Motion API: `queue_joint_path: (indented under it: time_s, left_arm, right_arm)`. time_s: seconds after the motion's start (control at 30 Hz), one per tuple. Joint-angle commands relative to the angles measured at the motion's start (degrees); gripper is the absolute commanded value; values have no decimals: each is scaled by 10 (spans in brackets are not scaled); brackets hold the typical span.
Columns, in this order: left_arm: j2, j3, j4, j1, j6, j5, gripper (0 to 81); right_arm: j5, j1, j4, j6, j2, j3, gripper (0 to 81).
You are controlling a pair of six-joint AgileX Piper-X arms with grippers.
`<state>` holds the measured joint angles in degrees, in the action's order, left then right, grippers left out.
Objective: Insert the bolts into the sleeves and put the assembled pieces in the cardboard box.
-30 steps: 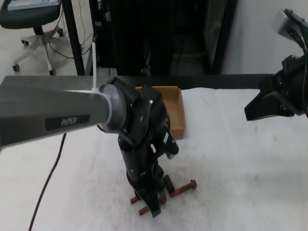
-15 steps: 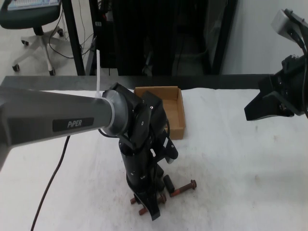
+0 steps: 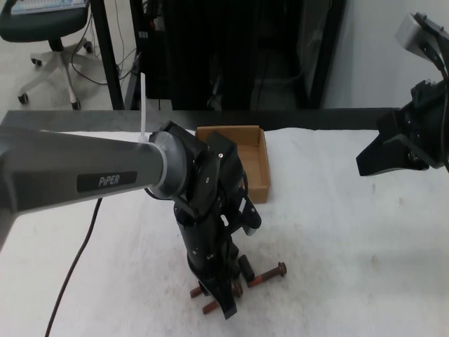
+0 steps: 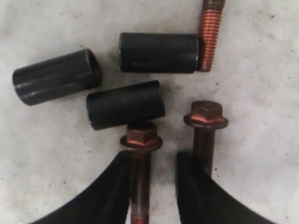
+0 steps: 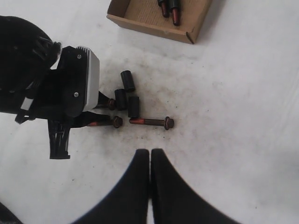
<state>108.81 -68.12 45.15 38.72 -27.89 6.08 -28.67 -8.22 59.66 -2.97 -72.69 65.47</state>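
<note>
Bolt (image 4: 141, 140) lies between left tool (image 4: 154, 158) fingers, spread apart; right tool (image 5: 150, 156) closed.

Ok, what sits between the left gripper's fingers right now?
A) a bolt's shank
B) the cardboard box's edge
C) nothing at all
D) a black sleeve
A: in the left wrist view the left gripper is open and straddles the shank of a bolt lying on the bench.
</note>
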Motion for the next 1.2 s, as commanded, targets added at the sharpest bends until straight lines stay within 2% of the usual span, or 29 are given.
queue_joint_path:
  time_s: [0.0, 0.07, 0.1, 0.23, 0.43, 0.6, 0.87, 0.93, 1.0, 1.07, 1.17]
  left_arm:
    - [8, 2, -15, 2, 0, 13, 309]
    - [8, 2, -15, 2, 0, 13, 298]
    - [8, 2, -16, 2, 0, 13, 266]
    - [8, 2, -12, 2, -2, 13, 0]
    - [5, -1, 3, 2, 0, 10, 4]
    - [-15, -29, 48, 2, 3, -46, 4]
    - [-134, -54, -7, -15, 115, -61, 4]
    - [-171, -54, -30, -24, 150, -61, 4]
    - [-204, -50, -51, -34, 178, -53, 4]
    - [-238, -45, -60, -49, 200, -38, 4]
    - [-297, -31, -60, -71, 216, -34, 4]
  right_arm:
    - [-4, 2, 0, -7, 2, 0, 8]
    - [-4, 2, 0, -7, 2, 0, 8]
    - [-4, 2, 0, -7, 2, 0, 8]
    - [-4, 2, 0, -7, 2, 0, 8]
    - [-4, 2, 0, -7, 2, 0, 8]
    - [-4, 2, -1, -7, 2, 0, 8]
    - [-4, 2, -16, -7, 2, 0, 8]
    - [-26, 2, -21, -16, 2, -1, 8]
    - [-83, -2, -31, -17, -4, -5, 0]
    - [-123, -15, -52, -6, -16, -13, 39]
    - [-88, -58, -78, 4, -48, -19, 156]
